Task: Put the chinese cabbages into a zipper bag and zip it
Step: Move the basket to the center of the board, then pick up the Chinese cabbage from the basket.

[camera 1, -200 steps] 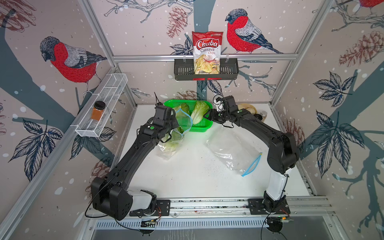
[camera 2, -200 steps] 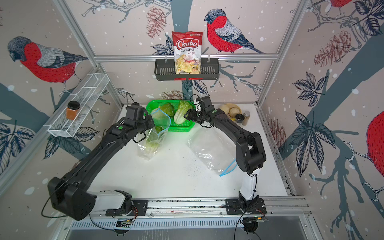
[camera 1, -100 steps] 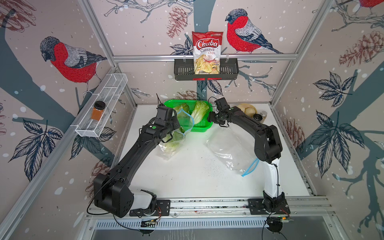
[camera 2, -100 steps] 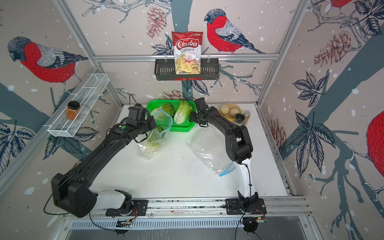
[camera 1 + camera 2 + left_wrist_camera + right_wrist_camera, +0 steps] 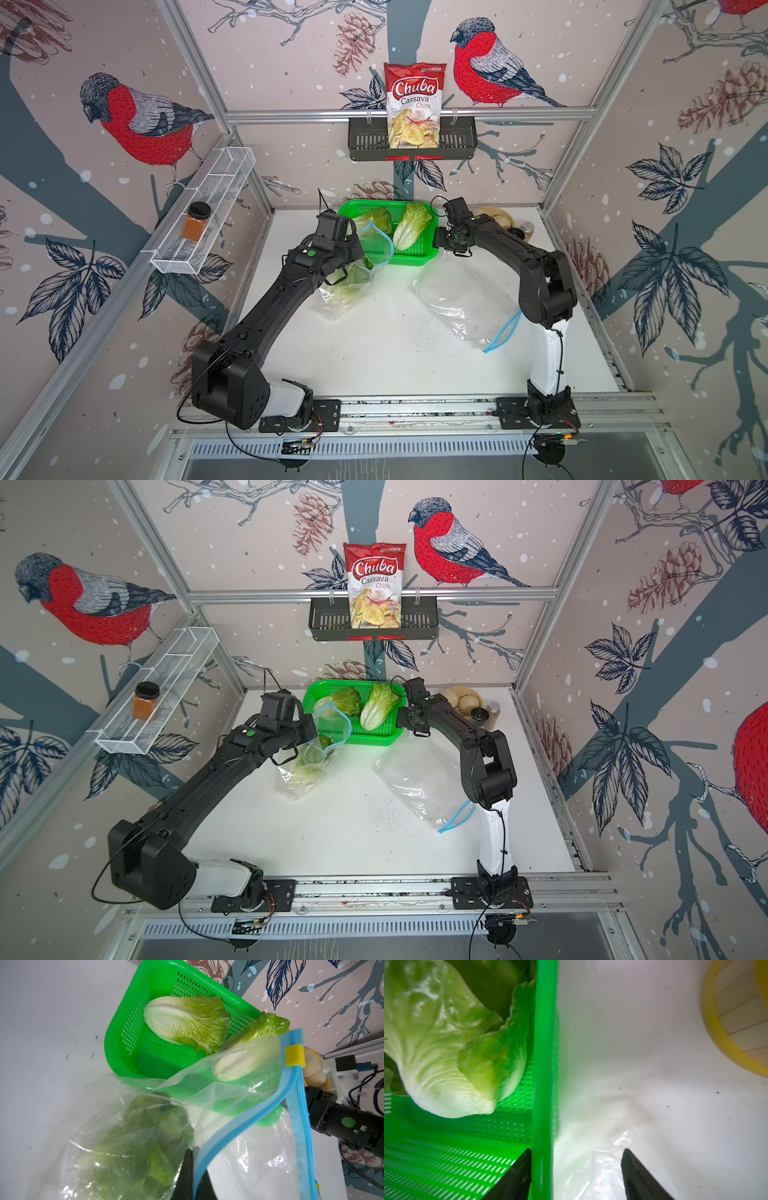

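Note:
My left gripper [image 5: 196, 1169] is shut on the blue rim of a clear zipper bag [image 5: 239, 1124], holding its mouth up beside the green basket [image 5: 415, 261]. One chinese cabbage [image 5: 141, 1142] lies inside this bag [image 5: 347, 286]. Two more cabbages [image 5: 411, 226] [image 5: 377, 218] lie in the basket, and in the left wrist view one [image 5: 249, 1053] shows partly through the bag's film. My right gripper [image 5: 576, 1151] is open and straddles the basket's right wall [image 5: 544, 1064], with a cabbage [image 5: 446, 1064] just inside.
A second, empty zipper bag [image 5: 465, 299] lies flat on the white table under the right arm. A yellow dish of pale buns [image 5: 463, 700] and small jars [image 5: 492, 712] sit at the back right. A chips bag [image 5: 413, 106] hangs on the back wall, and a wire shelf holding a jar [image 5: 197, 222] is on the left wall.
The right arm's elbow has drawn in toward the left while its gripper has come down onto the basket's right edge. The left arm keeps holding the bag in place.

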### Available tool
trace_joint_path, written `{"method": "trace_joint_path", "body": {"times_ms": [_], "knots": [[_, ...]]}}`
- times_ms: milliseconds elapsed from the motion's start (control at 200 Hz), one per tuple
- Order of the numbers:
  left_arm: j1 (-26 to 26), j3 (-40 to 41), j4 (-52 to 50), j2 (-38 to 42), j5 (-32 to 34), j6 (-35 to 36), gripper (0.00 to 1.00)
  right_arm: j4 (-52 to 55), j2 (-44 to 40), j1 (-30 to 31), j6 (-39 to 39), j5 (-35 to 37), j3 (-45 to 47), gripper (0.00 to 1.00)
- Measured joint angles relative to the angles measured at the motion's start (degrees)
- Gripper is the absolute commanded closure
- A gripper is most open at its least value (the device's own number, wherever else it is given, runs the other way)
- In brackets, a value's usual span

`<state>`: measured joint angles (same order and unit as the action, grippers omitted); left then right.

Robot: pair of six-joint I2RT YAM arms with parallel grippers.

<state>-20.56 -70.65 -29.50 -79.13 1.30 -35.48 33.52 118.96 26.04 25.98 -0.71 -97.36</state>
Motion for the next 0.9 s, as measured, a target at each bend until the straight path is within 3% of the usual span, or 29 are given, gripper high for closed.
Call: {"method": "trace_joint_path", "body": {"times_ms": [160, 365, 901], "knots": [[-0.4, 0.0, -0.3, 0.0, -0.1, 0.0, 1.0, 1.6, -4.2, 0.1, -0.3, 0.3, 3.0, 0.31], [-0.6, -1.2, -0.4, -1.6, -1.0, 0.6, 1.0, -0.6, -4.4, -1.4, -0.8, -1.7, -3.1, 0.3], [-3.0, -1.6, -0.4, -3.2, -1.0, 1.0, 1.0, -13.3, 8.5, -4.8, -4.4, -15.0, -16.2, 0.27]]}}
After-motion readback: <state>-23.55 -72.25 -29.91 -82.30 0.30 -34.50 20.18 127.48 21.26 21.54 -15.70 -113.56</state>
